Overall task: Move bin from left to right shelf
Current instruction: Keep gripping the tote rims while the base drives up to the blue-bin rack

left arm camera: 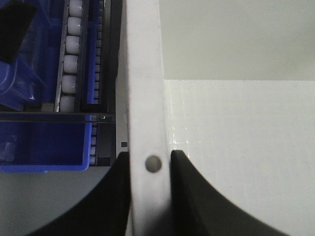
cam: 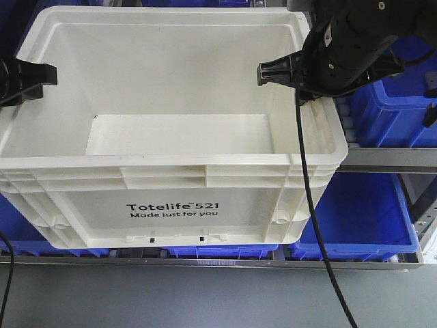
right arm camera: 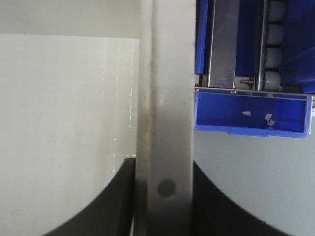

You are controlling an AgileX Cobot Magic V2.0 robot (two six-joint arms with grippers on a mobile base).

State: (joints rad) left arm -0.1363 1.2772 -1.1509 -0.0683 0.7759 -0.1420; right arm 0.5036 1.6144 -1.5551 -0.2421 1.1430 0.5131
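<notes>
The bin [cam: 171,212] is a large white tote printed "Totelife 521 Made just for you". It fills the front view, empty, in front of the shelf. My left gripper [cam: 31,78] is shut on the bin's left rim; in the left wrist view [left arm camera: 150,157] its black fingers [left arm camera: 192,196] clamp the white rim [left arm camera: 145,73] from both sides. My right gripper [cam: 280,72] is shut on the right rim; in the right wrist view [right arm camera: 165,167] its fingers [right arm camera: 108,206] pinch the rim [right arm camera: 167,73] the same way.
Blue plastic bins [cam: 392,109] sit on the shelf at right, another blue bin [cam: 362,212] on the level below. A metal shelf rail [cam: 386,158] runs beside the tote. White rollers [left arm camera: 74,49] line the rack on the left. A black cable [cam: 314,219] hangs across the tote's right front.
</notes>
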